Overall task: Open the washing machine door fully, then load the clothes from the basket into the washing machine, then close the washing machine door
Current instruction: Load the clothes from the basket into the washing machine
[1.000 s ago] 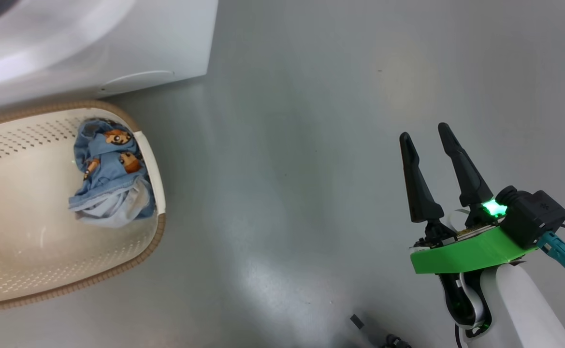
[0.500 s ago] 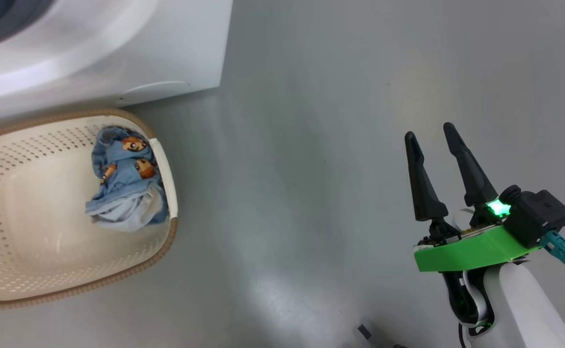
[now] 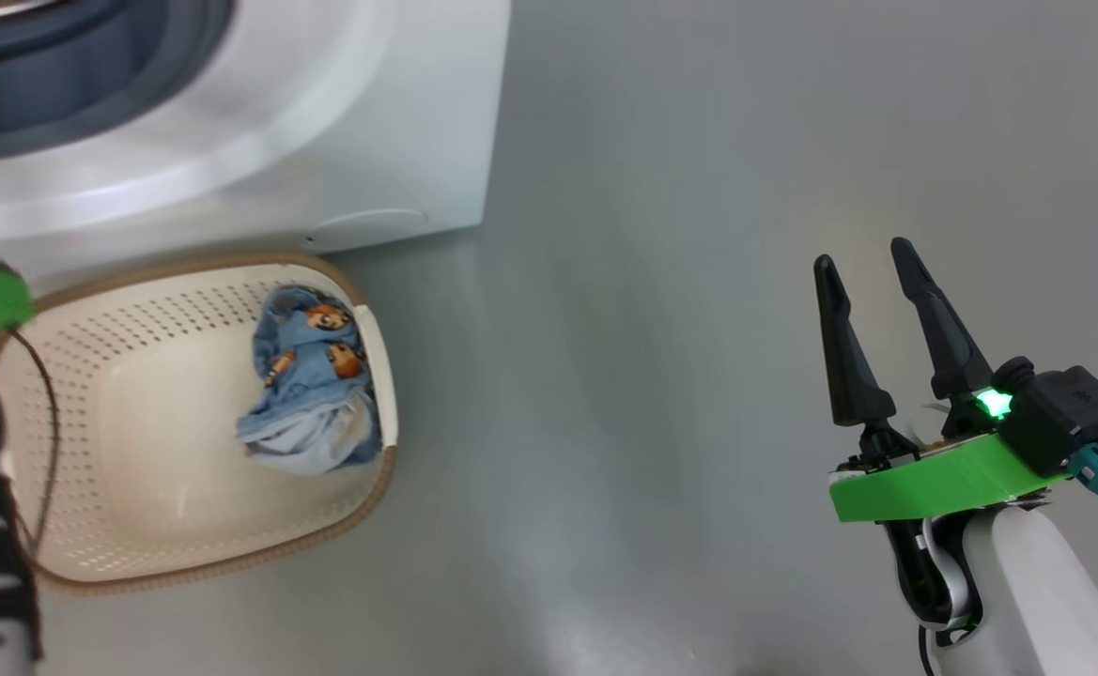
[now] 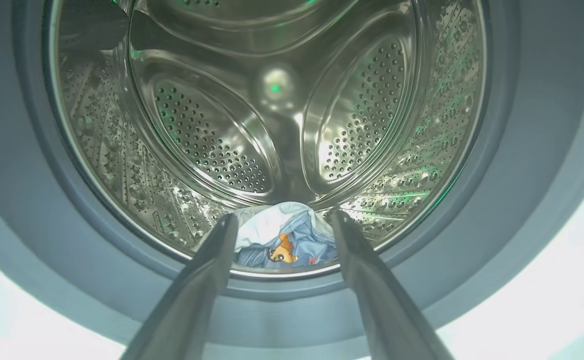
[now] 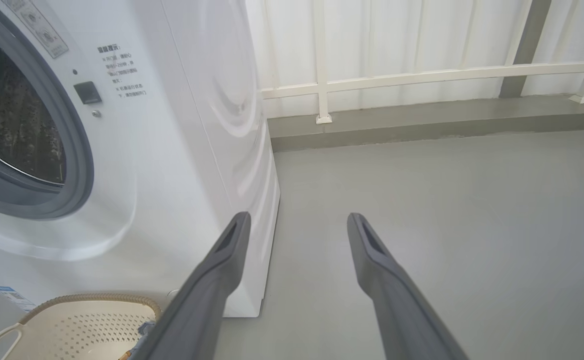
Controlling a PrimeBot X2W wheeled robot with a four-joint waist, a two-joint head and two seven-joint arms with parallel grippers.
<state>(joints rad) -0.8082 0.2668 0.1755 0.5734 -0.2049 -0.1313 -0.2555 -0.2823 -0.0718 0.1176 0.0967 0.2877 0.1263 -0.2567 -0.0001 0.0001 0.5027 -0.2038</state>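
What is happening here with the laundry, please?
The robot is loading the big white front-loading washing machine. Its open left gripper points into the steel perforated drum, where one light blue bear-print garment lies. Another blue bear-print bundle waits in the cream perforated plastic basket. The open right gripper hangs over the grey floor, holding nothing.

You've got a plain grey floor (image 3: 699, 282), glossy, w/ soft glare patches. On it, upper left in head view, stands the washing machine (image 3: 370, 141). The basket (image 3: 163, 310) sits on the floor right in front of it; touching or not, can't tell. Right wrist view: floor runs back to a low kerb (image 5: 421, 125) w/ a white rail post (image 5: 323, 119) on top.
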